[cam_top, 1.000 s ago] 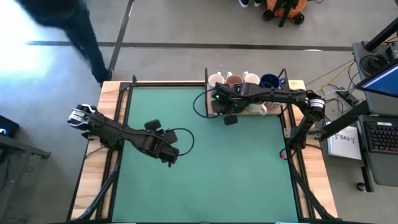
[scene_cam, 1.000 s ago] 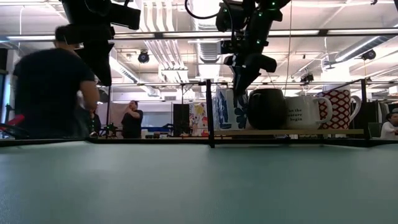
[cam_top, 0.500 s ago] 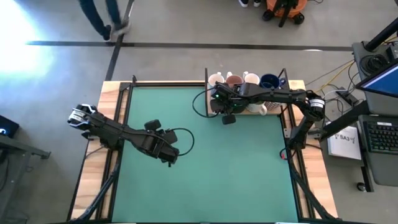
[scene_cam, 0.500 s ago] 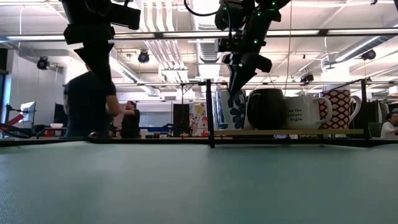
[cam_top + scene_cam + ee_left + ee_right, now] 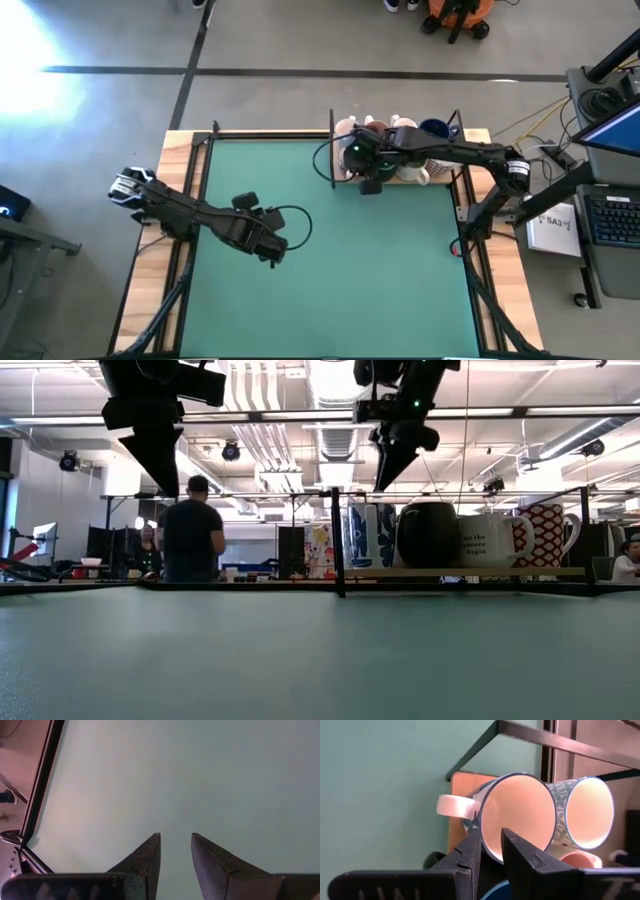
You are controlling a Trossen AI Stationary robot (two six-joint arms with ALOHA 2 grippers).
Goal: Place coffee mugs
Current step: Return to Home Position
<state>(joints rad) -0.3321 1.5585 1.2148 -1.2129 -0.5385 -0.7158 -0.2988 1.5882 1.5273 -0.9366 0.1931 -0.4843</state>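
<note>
Just below the right pincer (image 5: 385, 472) stands a mug (image 5: 370, 536).

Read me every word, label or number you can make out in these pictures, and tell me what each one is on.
"SA3", as far as it can be read: on the white sheet beside the table's right side; the smaller print under it is unreadable.
Three short lines of dark print on the white mug: too small to read.
A pale letter, perhaps "T", on the body of the right gripper: cut off at the picture's edge.
Nothing else is legible.
</note>
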